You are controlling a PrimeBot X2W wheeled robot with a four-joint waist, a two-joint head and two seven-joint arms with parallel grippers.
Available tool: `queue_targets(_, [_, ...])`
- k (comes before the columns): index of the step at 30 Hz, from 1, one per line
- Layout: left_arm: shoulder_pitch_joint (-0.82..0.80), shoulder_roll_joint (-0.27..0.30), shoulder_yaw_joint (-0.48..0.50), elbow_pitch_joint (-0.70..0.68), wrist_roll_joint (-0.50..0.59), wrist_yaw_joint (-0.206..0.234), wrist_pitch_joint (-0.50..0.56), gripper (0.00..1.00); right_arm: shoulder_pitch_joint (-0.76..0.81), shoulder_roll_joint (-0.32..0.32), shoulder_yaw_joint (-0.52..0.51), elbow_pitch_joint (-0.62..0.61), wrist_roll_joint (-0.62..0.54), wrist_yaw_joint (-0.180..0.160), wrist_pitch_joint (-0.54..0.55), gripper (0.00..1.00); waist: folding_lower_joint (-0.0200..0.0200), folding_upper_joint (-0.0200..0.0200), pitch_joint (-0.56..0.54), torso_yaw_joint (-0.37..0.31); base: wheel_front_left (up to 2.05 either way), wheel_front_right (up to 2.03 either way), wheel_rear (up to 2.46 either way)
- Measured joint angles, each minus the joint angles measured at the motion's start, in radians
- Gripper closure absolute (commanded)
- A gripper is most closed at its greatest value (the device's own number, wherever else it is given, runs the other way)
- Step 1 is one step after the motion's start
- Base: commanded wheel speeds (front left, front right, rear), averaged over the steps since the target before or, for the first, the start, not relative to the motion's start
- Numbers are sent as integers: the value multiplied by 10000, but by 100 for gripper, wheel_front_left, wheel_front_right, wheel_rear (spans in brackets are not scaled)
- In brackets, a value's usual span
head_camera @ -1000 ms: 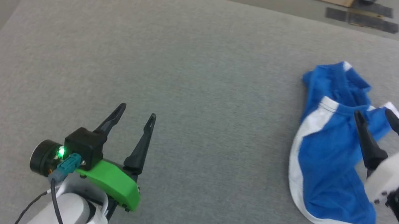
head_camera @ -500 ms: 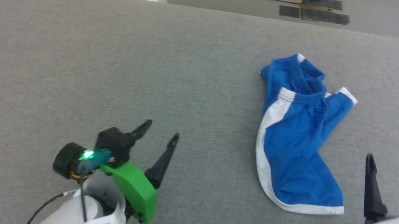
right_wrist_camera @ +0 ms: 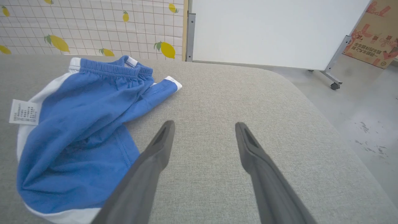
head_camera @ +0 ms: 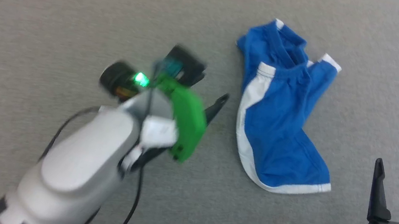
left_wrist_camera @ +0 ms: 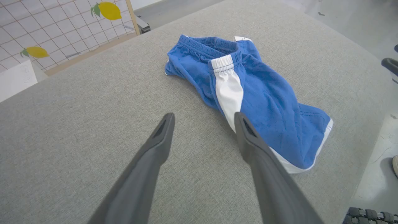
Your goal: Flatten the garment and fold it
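Two grippers: both of mine have the fingers spread wide, with nothing between them.
Surface (head_camera: 79, 6): a wide padded top covered in grey woven cloth, flat, with rounded corners.
Garment (head_camera: 275, 120): blue shorts lie crumpled on the surface, right of its middle in the head view. The gathered waistband (left_wrist_camera: 211, 45) is at the far end, the white-trimmed hem (head_camera: 292, 188) at the near end, and one bunched leg sticks out to the right.
Label (right_wrist_camera: 24, 112): a white tag with small print lies on the shorts; I cannot read it.
Left gripper (left_wrist_camera: 202, 117): it is above the surface, just beside the left edge of the garment. My arm is blurred in the head view, and one dark finger (head_camera: 218, 103) points toward the white stripe (left_wrist_camera: 228, 88) without touching it.
Right gripper (head_camera: 397, 164): it is over bare surface at the lower right of the head view, near the hem but apart from it.
Wall (right_wrist_camera: 93, 28): a white grid pattern with yellow lemons, and a wooden strip (left_wrist_camera: 90, 53) along the bottom.
White board (right_wrist_camera: 273, 31): it stands behind the surface on a metal frame with a small wheel (right_wrist_camera: 334, 86).
Cardboard box (right_wrist_camera: 374, 40): it is at the far right, with red print.
Floor (right_wrist_camera: 367, 124): pale grey, with some dark marks.
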Motion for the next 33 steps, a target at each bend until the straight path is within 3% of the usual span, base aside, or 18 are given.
queue_targets(5, [-1461, -497, -27, 851, -690, -303, 1685, 0, -5, 15, 232, 224, 107, 0, -263, 0, 0, 0, 441, -534, 0, 0, 0])
queue_targets(10, [-2434, -851, 52, 1770, -1189, -151, 2978, 0, -18, 21, 510, 564, 334, 0, -533, 0, 0, 0, 861, -1102, 0, 0, 0])
queue_targets(14, [-2894, -949, -2, 2347, -1170, -38, 3423, 0, -90, 21, 669, 836, 481, 0, -750, 0, 0, 0, 1194, -1472, 0, 0, 0])
queue_targets(21, [-3152, -1051, -40, 3126, -999, 113, 3254, 0, -299, 21, 905, 1137, 658, 0, -918, 0, 0, 0, 1641, -1853, 0, 0, 0])
queue_targets(23, [-3151, -1103, -50, 3223, -1011, 107, 3141, 100, -312, 21, 959, 1185, 658, 0, -922, 0, 0, 0, 1710, -1867, 0, 0, 0])
queue_targets(33, [-2908, -991, 535, 2909, -997, 224, 1308, 100, -387, 23, 853, 1198, 481, 0, -723, 0, 0, -1, 1457, -1262, 0, 0, 0])
